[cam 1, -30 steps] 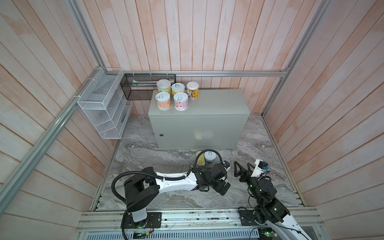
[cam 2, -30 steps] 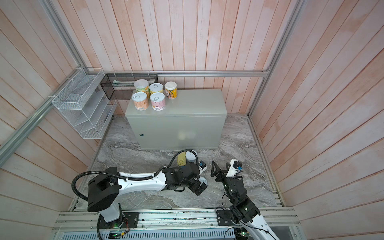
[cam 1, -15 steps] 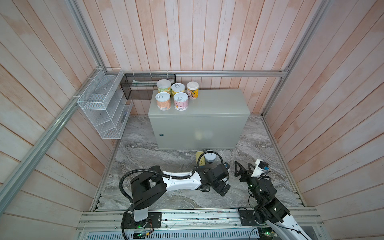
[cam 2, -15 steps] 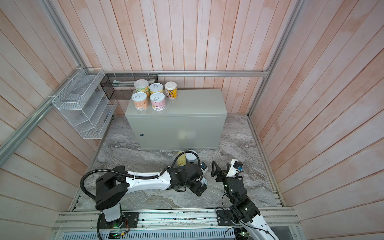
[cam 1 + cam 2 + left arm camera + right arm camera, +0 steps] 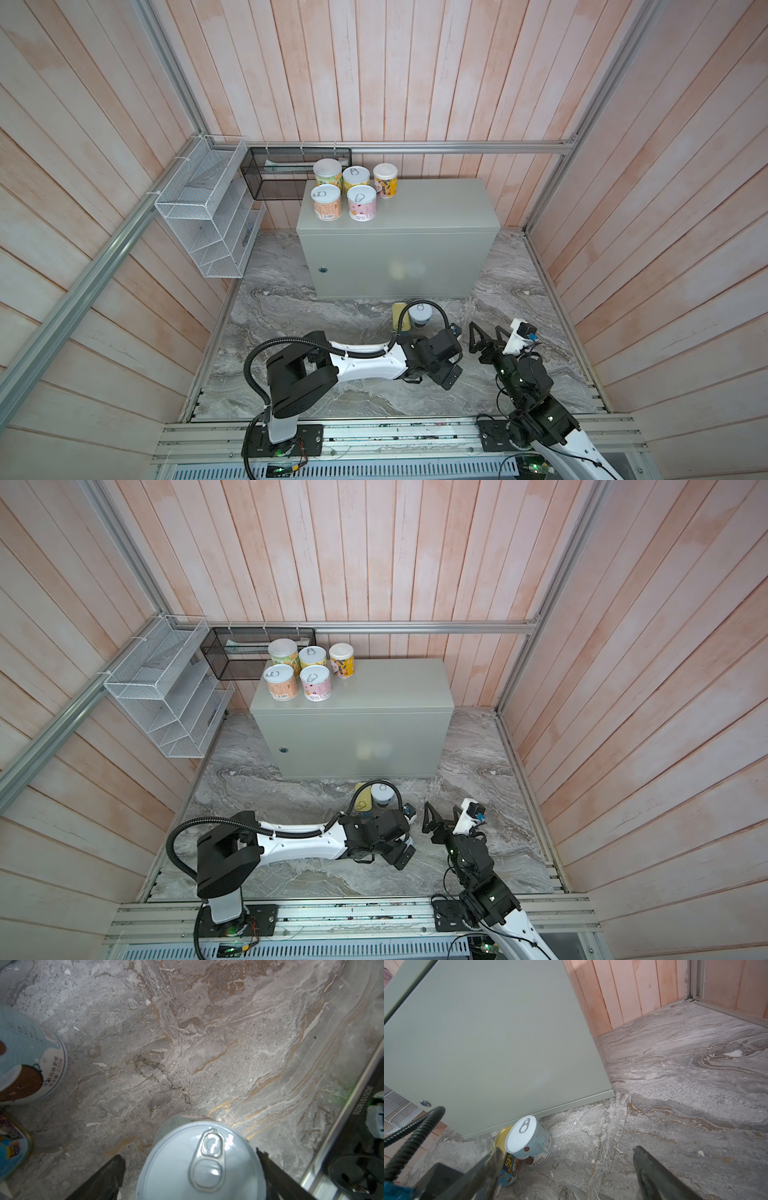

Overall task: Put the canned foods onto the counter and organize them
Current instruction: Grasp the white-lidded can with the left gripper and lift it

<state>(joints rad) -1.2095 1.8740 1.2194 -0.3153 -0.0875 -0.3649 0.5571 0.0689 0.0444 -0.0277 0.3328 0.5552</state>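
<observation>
Jaws of the left gripper (image 5: 190, 1155) stand wide on either side of an upright silver-lidded can (image 5: 201, 1167) on the stone floor (image 5: 207, 1043), one finger (image 5: 108, 1174) clear of it. Right gripper (image 5: 568, 1150) jaws: wide apart, empty. Five cans (image 5: 362, 202) stand on top of the grey box (image 5: 436, 208).

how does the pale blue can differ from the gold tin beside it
Shape: the pale blue can is a round cylinder; the gold tin is oblong. Height: the can stands taller than the tin. Top: the can has a white lid with a pull tab; the tin's top is gold. Both sit side by side on the stone floor, not yet on the grey box.
</observation>
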